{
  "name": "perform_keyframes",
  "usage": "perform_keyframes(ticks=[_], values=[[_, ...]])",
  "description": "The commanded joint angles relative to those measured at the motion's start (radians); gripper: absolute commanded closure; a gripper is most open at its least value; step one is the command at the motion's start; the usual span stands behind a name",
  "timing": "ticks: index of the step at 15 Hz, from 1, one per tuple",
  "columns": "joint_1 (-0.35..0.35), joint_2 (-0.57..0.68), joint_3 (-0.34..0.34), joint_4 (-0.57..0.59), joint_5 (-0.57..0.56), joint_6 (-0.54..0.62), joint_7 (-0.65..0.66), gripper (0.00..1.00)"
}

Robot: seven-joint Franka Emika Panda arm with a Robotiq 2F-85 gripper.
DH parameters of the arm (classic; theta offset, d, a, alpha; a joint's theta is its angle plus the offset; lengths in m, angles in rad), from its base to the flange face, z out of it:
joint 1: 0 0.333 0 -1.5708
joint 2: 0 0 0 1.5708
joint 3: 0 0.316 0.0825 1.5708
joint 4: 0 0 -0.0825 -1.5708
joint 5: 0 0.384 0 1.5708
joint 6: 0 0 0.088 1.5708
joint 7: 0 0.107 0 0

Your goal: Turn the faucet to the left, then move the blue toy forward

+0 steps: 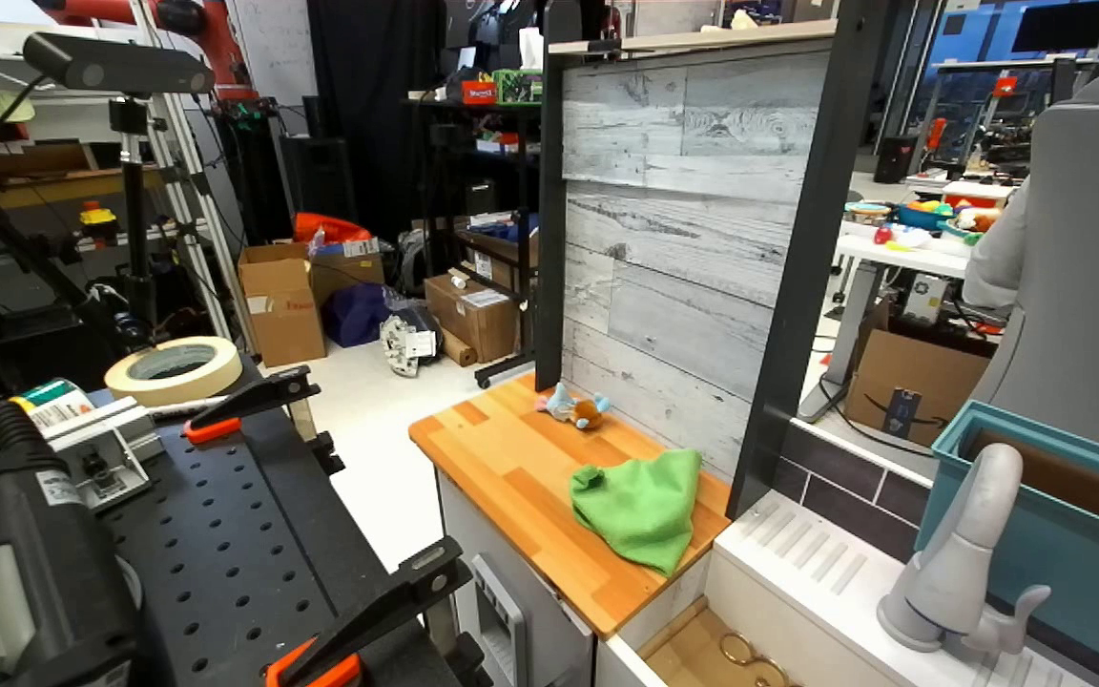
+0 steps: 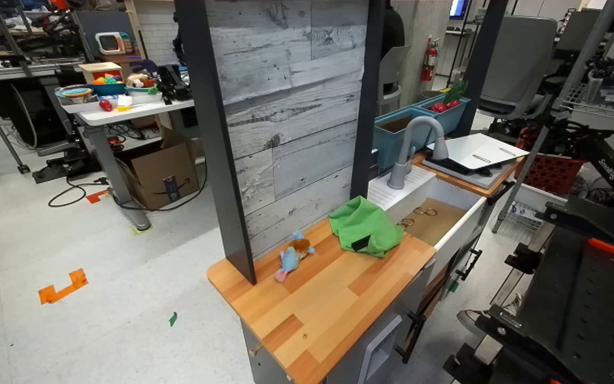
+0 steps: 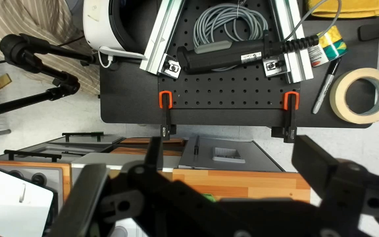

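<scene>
Gripper (image 3: 228, 153) spread wide in wrist view, blue toy (image 2: 288, 260) (pink at one end) lying on wooden counter (image 2: 333, 301) close to gray plank panel (image 2: 296, 106), green cloth (image 2: 365, 224) nearby, gray faucet (image 1: 955, 558) standing at white sink (image 2: 459, 229)

Robotics lab: red robot arm (image 1: 217, 43), perforated bench (image 3: 227, 95)
</scene>
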Motion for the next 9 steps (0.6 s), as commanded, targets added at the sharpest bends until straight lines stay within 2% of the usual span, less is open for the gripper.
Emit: perform_keyframes(ticks=[1,5,9], values=[[0.009,-0.001,0.012,-0.014,-0.034,0.005,0.002,0.0],[0.021,0.067,0.035,-0.055,-0.2,0.074,-0.052,0.0],[0.008,0.192,0.003,-0.067,-0.398,0.245,-0.154,0.0]])
